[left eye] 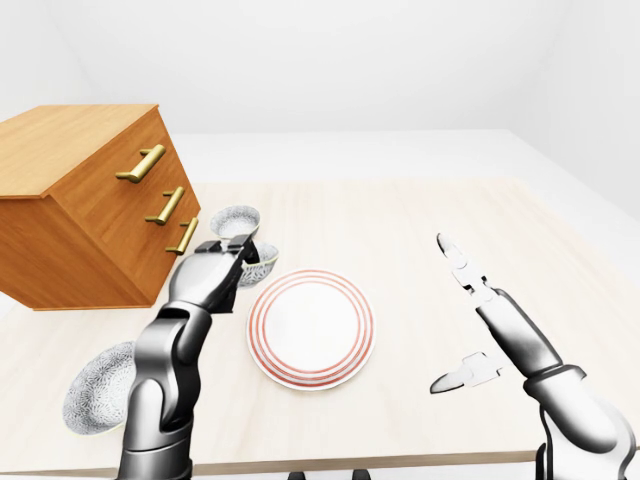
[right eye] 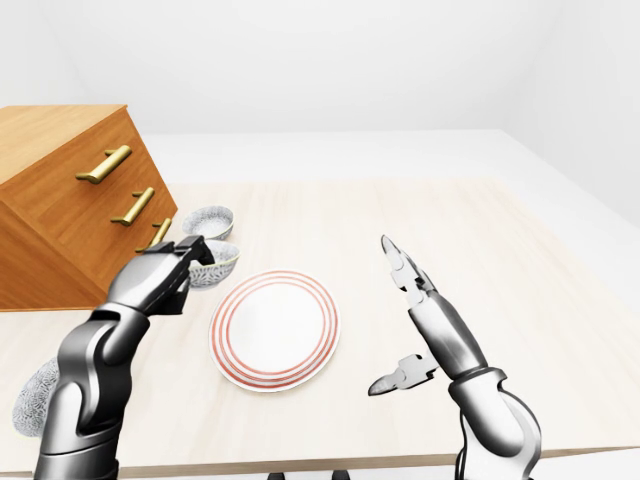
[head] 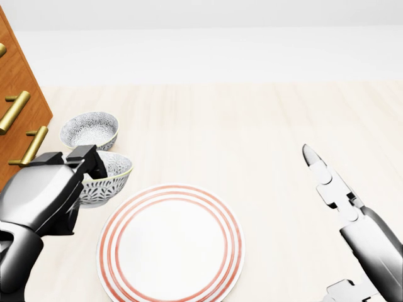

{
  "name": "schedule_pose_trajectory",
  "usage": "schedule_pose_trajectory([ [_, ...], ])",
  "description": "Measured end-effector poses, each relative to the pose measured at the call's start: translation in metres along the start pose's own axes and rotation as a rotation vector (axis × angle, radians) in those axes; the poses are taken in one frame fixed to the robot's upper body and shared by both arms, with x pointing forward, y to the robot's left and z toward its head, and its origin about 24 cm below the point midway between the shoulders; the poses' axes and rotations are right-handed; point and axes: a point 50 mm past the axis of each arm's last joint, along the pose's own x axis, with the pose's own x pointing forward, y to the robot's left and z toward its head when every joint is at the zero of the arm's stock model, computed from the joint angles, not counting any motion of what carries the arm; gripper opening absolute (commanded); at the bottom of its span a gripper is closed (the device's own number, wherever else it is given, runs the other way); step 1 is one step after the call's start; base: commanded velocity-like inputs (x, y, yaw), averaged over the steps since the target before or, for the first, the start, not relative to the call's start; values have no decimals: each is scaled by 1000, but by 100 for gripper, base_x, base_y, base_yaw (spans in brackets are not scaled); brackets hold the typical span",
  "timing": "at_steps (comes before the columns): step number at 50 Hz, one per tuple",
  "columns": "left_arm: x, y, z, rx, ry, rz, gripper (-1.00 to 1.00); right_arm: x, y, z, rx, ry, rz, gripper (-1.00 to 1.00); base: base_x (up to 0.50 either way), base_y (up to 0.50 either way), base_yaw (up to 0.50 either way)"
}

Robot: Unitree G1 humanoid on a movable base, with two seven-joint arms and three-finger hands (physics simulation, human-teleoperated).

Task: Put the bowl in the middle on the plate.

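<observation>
Three patterned bowls are in a row at the left of the table. The middle bowl (head: 112, 179), with a pale yellow rim, is held in the air just up-left of the red-ringed white plate (head: 170, 245). My left hand (head: 90, 165) has its dark fingers curled over that bowl's left rim and is shut on it. The bowl looks slightly tilted and is lifted clear of the table. The top bowl (head: 90, 129) sits just beyond it. The bottom bowl (left eye: 100, 388) is partly hidden behind my left forearm. My right hand (left eye: 448, 312) hovers open to the right of the plate, holding nothing.
A wooden drawer chest (left eye: 80, 205) with brass handles stands at the table's left, close to the bowls and my left hand. The light wooden table (left eye: 420, 220) stretches to the right and top; its lower edge runs along the bottom of the left-eye view.
</observation>
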Motion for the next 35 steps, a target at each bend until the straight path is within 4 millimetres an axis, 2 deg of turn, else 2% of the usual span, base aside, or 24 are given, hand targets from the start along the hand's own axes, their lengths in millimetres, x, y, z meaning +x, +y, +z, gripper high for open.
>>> schedule_pose_trajectory([
  [13, -11, 9, 21, -1, -79, 32, -100, 0, 0, 1, -4, -2, 2, 100, 0, 0, 0],
  [35, -19, 2, 52, -3, -194, 53, -100, 1, 1, -4, 11, 14, 3, 100, 0, 0, 0],
])
